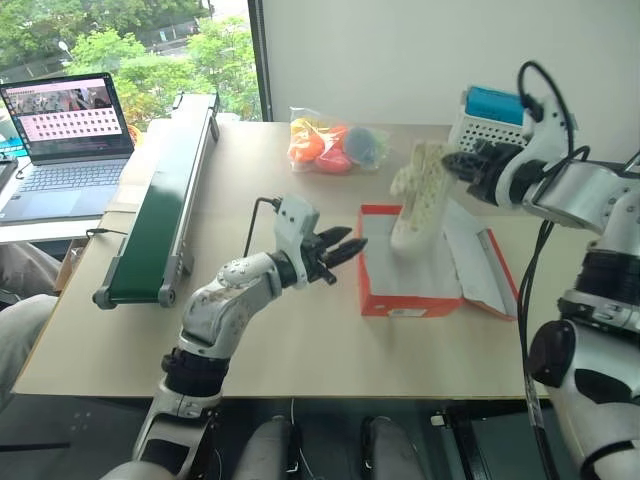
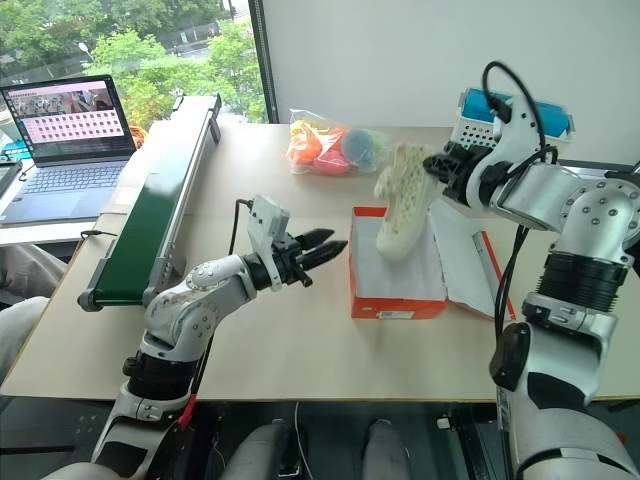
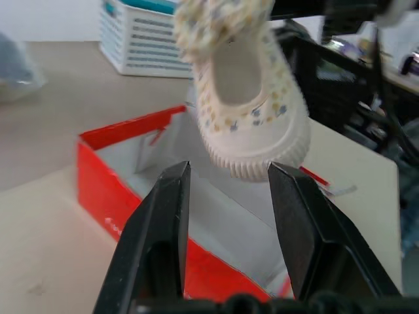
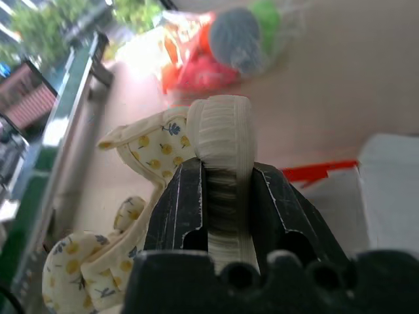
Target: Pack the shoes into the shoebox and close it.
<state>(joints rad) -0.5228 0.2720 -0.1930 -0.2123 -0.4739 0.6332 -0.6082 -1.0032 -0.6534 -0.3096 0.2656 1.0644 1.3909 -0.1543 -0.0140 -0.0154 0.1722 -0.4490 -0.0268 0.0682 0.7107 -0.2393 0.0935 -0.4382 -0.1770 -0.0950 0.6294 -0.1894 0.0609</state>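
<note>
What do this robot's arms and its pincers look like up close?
Both arms are built of rounded silver-grey shells joined by black segments. The left gripper and right gripper each have two black wedge-shaped fingers with flat inner faces. A small white box sits on the left wrist, and thin black cables loop from the wrists along the arms.

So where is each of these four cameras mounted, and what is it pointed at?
Left eye view: on the head, looking down over the table; both arms show, with the shoebox and the shoe.
Right eye view: beside it, same scene, slightly shifted.
Left wrist view: on the left arm, looking along the open left claw at the shoe and shoebox.
Right wrist view: on the right arm, looking along the right claw clamped on the shoe's sole.
Shared: all four show the shoe.
</note>
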